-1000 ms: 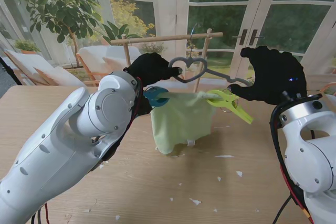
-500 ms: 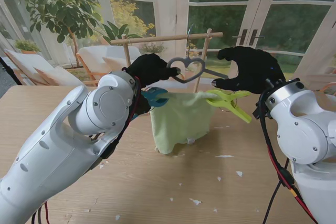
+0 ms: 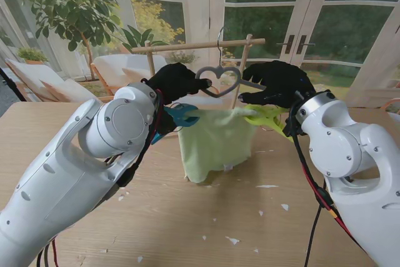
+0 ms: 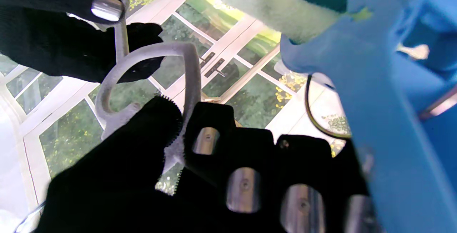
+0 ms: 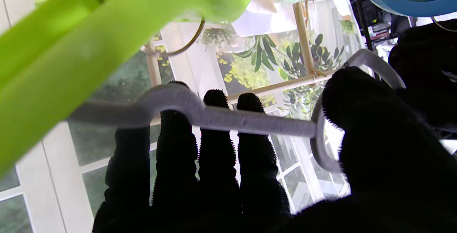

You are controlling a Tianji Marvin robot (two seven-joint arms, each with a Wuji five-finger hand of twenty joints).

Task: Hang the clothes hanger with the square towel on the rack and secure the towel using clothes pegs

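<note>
1. Right hand (image 3: 278, 82): four fingers (image 5: 214, 143) lie side by side against the hanger (image 3: 220, 82) arm, thumb on the other side near the heart loop; still closing round the grey bar, so it does not hold the hanger yet
2. Left hand (image 3: 175, 81): fingers curled round the other side of the heart loop, hanger bar running between thumb and the rest in the left wrist view; gripping
3. Hanger sits held up by the left hand, in front of the wooden rack (image 3: 197, 46), its wire hook (image 3: 220, 34) reaching up to about rail height; cannot tell if the hook is over the rail
4. Towel (image 3: 215, 142) hangs from the hanger, pale green, lower edge close to or touching the table (image 3: 187, 229); cannot tell which
5. Blue peg (image 3: 181, 114) on the towel's left top corner, green peg (image 3: 265, 115) on the right top corner, both just beside the hands
6. Handling, my judgement: hanger thin, stiff, light plastic, probably slick, could swing round if held at one point only; best held on the bar either side of the loop
7. Towel soft, fluffy, light, may slip along the bar if tilted; pegs springy, need a firm squeeze at the tail ends
8. Writing: no brand, label or text readable on anything
</note>
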